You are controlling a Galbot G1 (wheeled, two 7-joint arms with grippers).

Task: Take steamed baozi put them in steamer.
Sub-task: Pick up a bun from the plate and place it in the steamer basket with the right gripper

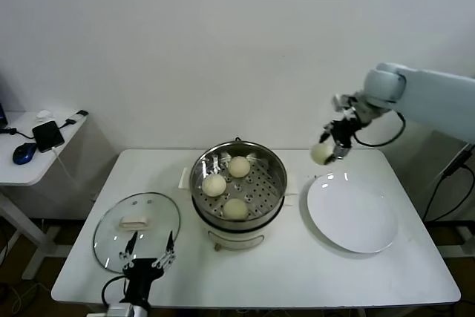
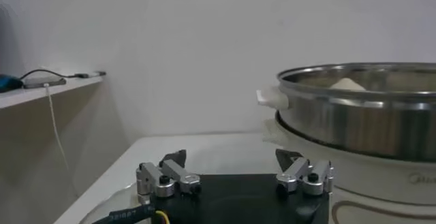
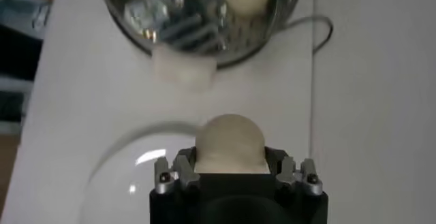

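Observation:
The steel steamer (image 1: 239,183) stands mid-table with three cream baozi on its perforated tray: one at the back (image 1: 239,166), one at the left (image 1: 214,185), one at the front (image 1: 236,208). My right gripper (image 1: 326,152) is shut on a fourth baozi (image 1: 321,154) and holds it in the air above the far edge of the white plate (image 1: 352,213), right of the steamer. The held baozi (image 3: 229,141) sits between the jaws in the right wrist view, with the steamer (image 3: 197,7) beyond. My left gripper (image 1: 147,253) is open and empty, held above the table's front left.
A round glass lid (image 1: 136,229) with a white handle lies flat left of the steamer, just beyond my left gripper. The steamer's rim (image 2: 354,86) shows in the left wrist view. A side table (image 1: 37,142) with a phone and mouse stands at far left.

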